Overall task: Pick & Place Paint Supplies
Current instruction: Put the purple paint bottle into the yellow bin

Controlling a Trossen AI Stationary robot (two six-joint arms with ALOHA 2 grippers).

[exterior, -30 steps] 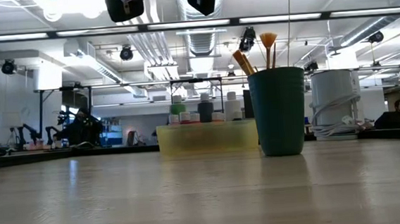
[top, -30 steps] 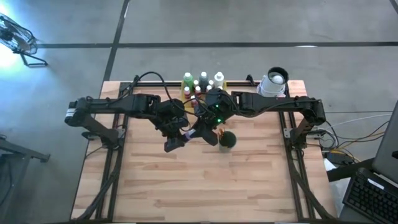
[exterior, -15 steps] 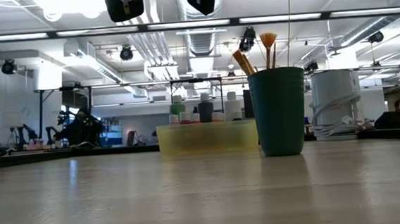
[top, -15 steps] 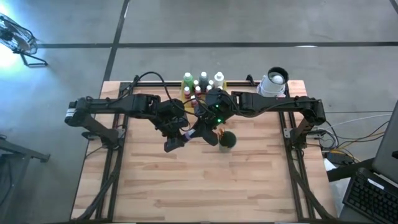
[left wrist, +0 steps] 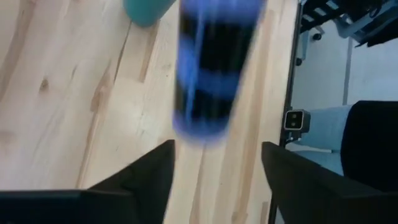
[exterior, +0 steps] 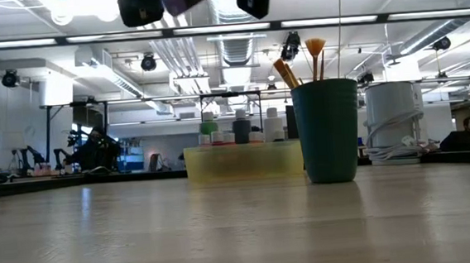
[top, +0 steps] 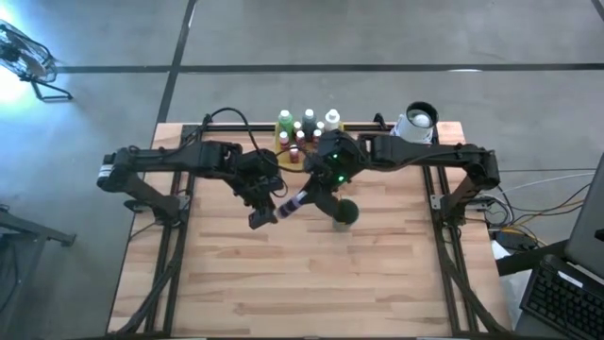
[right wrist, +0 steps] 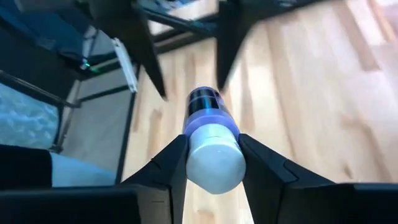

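Two brushes (exterior: 297, 65) stand in the cup (exterior: 328, 130) (tray (exterior: 244, 161) behind).

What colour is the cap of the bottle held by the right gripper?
White; the cap of the purple bottle shows best in the right wrist view.

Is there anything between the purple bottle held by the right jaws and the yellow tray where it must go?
Nothing visible. The purple bottle hangs high in the right gripper; the yellow tray lies behind, the green cup beside it.
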